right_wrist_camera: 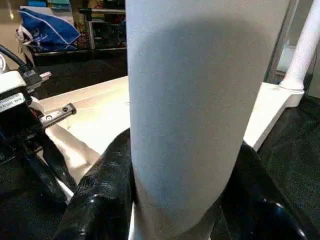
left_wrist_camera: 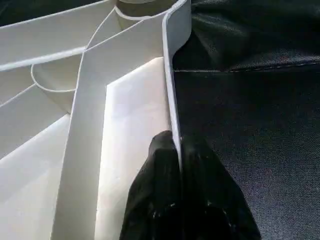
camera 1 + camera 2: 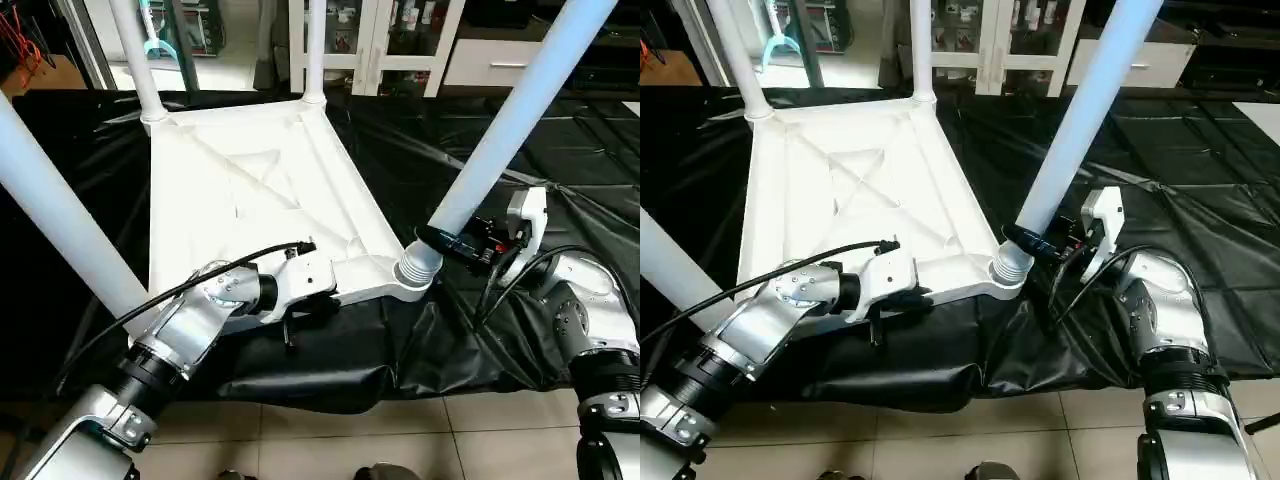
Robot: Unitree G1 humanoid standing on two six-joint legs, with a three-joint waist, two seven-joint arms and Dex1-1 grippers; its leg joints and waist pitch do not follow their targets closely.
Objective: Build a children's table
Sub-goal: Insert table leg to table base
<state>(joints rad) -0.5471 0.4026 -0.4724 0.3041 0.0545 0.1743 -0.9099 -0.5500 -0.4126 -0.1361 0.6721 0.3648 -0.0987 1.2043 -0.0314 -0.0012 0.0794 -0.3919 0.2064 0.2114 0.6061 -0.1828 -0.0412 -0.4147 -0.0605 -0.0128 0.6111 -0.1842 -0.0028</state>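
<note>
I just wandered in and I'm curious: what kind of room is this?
Probably an indoor workshop or lab: a bench draped in black sheeting, tiled floor, and glass-door cabinets with cluttered shelves behind.

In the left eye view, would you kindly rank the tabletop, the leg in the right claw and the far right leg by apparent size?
1. Tabletop.
2. Leg in the right claw; nearness to the camera enlarges it.
3. Far right leg, probably a same-sized leg, only farther away and cropped.
</note>
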